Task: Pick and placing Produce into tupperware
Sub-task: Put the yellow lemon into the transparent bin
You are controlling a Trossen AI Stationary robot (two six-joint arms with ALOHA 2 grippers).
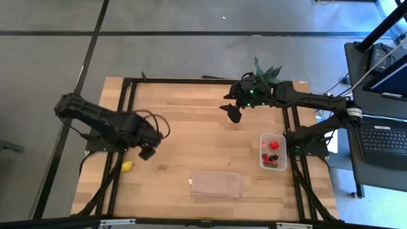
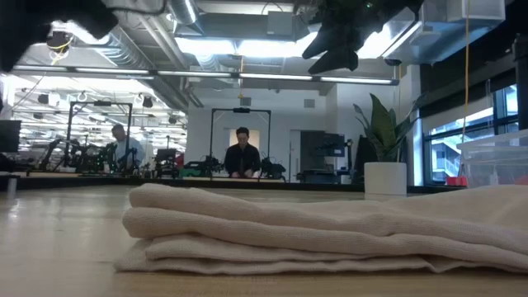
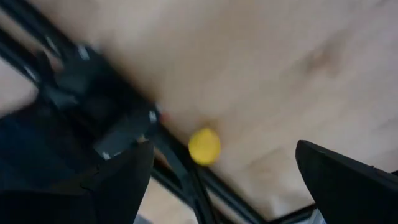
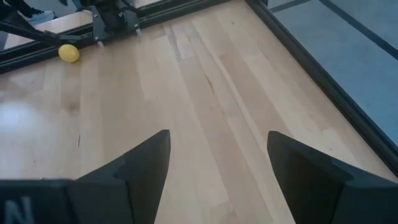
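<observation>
Left gripper: jaws wide apart, empty, moving quickly, still well above and short of yellow fruit at table's near-left edge.
Risk: small, smooth, round piece by the dark metal frame rail; a glancing finger would likely roll it off.
Right gripper: parted, empty, far-centre.
Container: clear rigid plastic, right, holding red pieces.
Folded cloth: soft, tan.

Overhead light: even and soft on the wooden table; shadows under the arms faint.
Ceiling strips: bright, glaring white in the low view.
Windows: daylight at the room's right.
Folded cloth: near, slightly soft; background sharper.
Left wrist view: heavy motion blur; yellow fruit smeared.
Right wrist view: clear, with a pale sheen on the wood.
</observation>
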